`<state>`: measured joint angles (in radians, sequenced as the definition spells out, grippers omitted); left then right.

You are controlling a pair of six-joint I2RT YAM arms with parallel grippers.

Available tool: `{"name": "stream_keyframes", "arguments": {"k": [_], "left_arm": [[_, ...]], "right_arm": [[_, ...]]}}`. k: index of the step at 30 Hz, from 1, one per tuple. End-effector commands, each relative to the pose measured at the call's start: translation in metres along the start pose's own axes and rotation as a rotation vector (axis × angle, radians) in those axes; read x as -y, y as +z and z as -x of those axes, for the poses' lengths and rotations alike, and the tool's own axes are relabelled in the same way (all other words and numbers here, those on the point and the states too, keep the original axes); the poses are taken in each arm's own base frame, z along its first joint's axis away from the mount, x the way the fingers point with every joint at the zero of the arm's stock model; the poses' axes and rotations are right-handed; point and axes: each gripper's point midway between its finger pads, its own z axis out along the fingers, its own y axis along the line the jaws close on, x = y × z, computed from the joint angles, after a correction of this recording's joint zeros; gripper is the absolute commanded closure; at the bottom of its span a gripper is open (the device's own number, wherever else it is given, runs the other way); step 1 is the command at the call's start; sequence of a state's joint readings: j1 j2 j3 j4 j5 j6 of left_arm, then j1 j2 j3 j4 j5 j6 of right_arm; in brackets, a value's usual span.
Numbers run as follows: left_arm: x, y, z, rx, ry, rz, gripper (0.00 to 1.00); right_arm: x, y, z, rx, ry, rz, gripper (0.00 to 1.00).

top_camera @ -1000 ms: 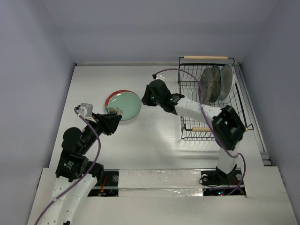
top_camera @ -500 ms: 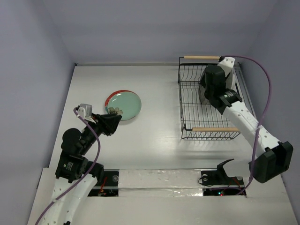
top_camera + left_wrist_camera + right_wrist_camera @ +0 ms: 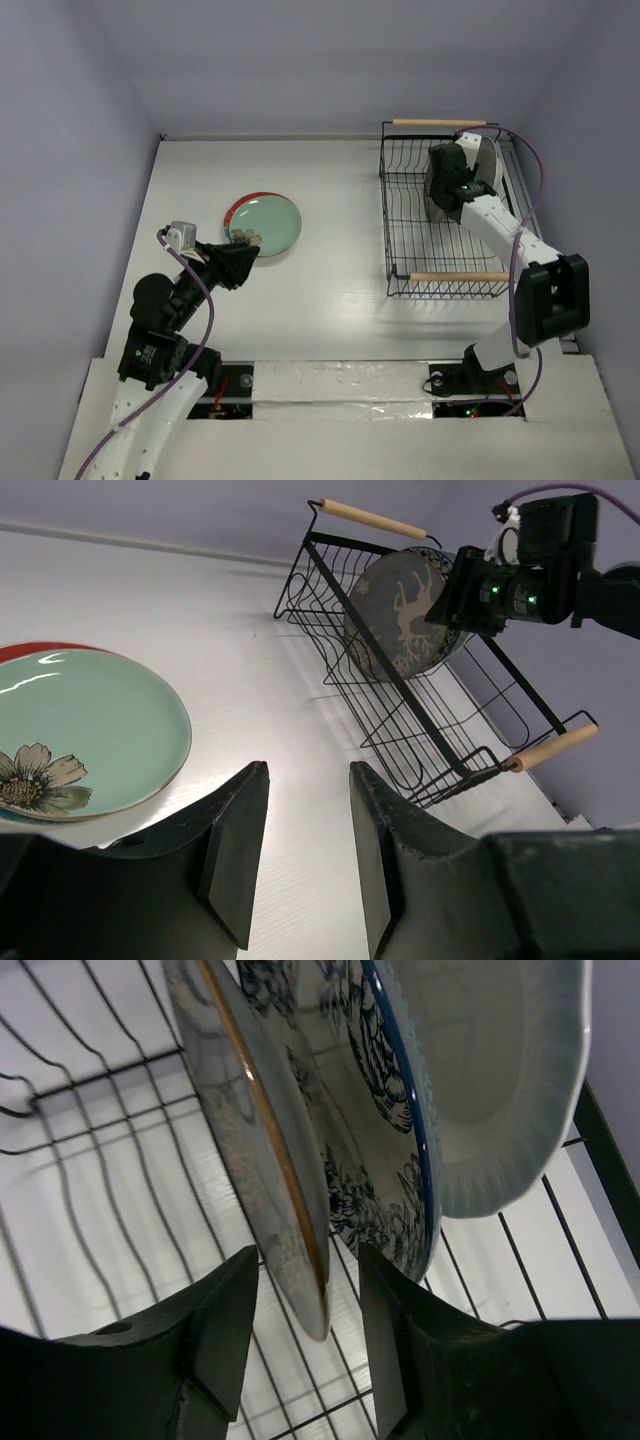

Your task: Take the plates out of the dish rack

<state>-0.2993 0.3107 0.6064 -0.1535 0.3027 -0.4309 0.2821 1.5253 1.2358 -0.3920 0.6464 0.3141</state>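
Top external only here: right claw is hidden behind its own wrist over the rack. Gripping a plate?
Observer: Not clamped. Right claw stands open, its fingers either side of the rim of the grey-green plate.
Operator: What's behind that plate?
Observer: The blue-patterned plate, then the white plate, all on edge.
Operator: Left claw holding anything?
Observer: No. Left claw is open and empty, near the teal flower plate lying flat on the table.
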Motion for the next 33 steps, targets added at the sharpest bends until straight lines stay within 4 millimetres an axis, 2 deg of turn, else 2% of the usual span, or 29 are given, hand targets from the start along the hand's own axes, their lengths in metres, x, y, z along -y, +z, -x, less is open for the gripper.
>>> {"name": "stream_keyframes", "arguments": {"k": [1, 3, 6, 8, 10, 18, 22, 24, 25, 26, 28, 29, 31, 32, 33], "left_arm": [[0.007, 0.001, 0.013, 0.044, 0.017, -0.026, 0.65], [0.007, 0.001, 0.014, 0.046, 0.017, -0.026, 0.65], [0.007, 0.001, 0.014, 0.045, 0.017, -0.027, 0.65], [0.007, 0.002, 0.013, 0.043, 0.018, -0.028, 0.65], [0.007, 0.002, 0.014, 0.044, 0.019, -0.028, 0.65], [0.007, 0.003, 0.012, 0.037, 0.017, -0.030, 0.65], [0.007, 0.003, 0.012, 0.036, 0.017, -0.031, 0.65], [0.007, 0.003, 0.012, 0.035, 0.015, -0.030, 0.65], [0.007, 0.003, 0.012, 0.037, 0.016, -0.033, 0.65], [0.007, 0.003, 0.012, 0.037, 0.016, -0.032, 0.65], [0.007, 0.003, 0.012, 0.035, 0.016, -0.032, 0.65], [0.007, 0.003, 0.012, 0.035, 0.017, -0.032, 0.65], [0.006, 0.003, 0.012, 0.035, 0.015, -0.027, 0.65], [0.006, 0.003, 0.012, 0.036, 0.016, -0.024, 0.65], [0.005, 0.003, 0.012, 0.036, 0.015, -0.019, 0.65]], "right_arm": [[0.001, 0.010, 0.016, 0.021, -0.011, -0.023, 0.51], [0.003, 0.018, 0.012, 0.009, -0.040, -0.063, 0.53], [0.006, 0.019, 0.019, 0.016, -0.059, -0.096, 0.64], [0.007, 0.016, 0.026, 0.034, -0.050, -0.087, 0.76], [0.011, 0.008, 0.037, 0.065, -0.045, -0.091, 0.86], [0.006, -0.026, 0.060, 0.125, -0.154, -0.118, 1.00], [0.005, -0.053, 0.081, 0.188, -0.129, -0.103, 1.00], [0.015, -0.080, 0.105, 0.254, -0.059, -0.077, 1.00], [0.011, -0.082, 0.105, 0.256, -0.059, -0.067, 1.00], [0.013, -0.090, 0.113, 0.273, -0.034, -0.049, 1.00], [0.018, -0.118, 0.129, 0.325, 0.027, 0.007, 1.00], [0.011, -0.132, 0.136, 0.348, 0.049, 0.073, 1.00], [0.011, -0.161, 0.151, 0.398, 0.128, 0.178, 1.00], [-0.007, -0.177, 0.155, 0.414, 0.147, 0.302, 1.00], [-0.009, -0.191, 0.160, 0.429, 0.200, 0.379, 1.00]]}}
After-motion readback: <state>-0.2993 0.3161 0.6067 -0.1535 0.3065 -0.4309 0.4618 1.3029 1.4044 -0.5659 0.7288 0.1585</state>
